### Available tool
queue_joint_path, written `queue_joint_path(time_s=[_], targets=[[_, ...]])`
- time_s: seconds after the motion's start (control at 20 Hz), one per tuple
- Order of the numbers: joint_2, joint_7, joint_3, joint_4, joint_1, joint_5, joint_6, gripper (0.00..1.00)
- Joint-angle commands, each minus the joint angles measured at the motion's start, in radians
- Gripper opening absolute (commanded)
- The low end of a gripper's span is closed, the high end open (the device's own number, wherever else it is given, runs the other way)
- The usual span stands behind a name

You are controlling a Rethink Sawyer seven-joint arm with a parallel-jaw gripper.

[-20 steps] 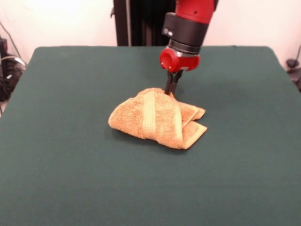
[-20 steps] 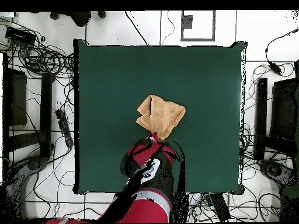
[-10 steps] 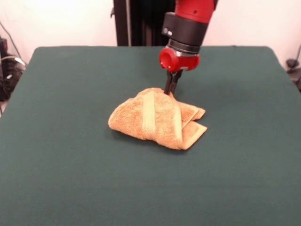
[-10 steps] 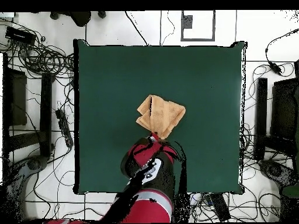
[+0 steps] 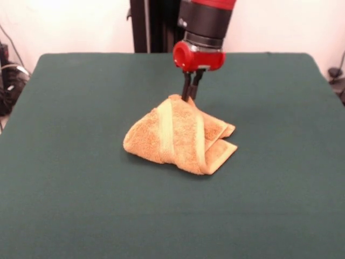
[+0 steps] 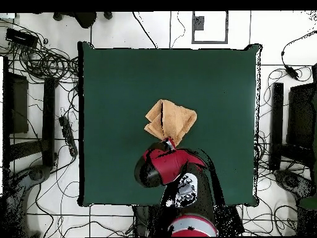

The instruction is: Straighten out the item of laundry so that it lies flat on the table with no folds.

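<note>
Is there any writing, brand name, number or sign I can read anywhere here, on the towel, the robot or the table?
None can be read.
Towel: no label or lettering shows on it.
Gripper and the red and black arm above it: no legible marking.
Table: plain green, no text.

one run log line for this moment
gripper: shut on towel top fold | towel: bunched, folded, peak raised | table: towel near centre | task: not flat yet
</note>
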Motion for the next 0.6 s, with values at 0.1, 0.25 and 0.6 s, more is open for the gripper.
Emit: queue_joint_path(time_s=[0.1, 0.25, 0.6], targets=[[-0.052, 0.053, 0.153, 0.050, 0.003, 0.002, 0.107, 0.00], [-0.061, 0.052, 0.153, 0.060, -0.003, -0.007, 0.108, 0.00], [-0.091, 0.026, 0.170, 0.075, -0.025, -0.014, 0.144, 0.00]])
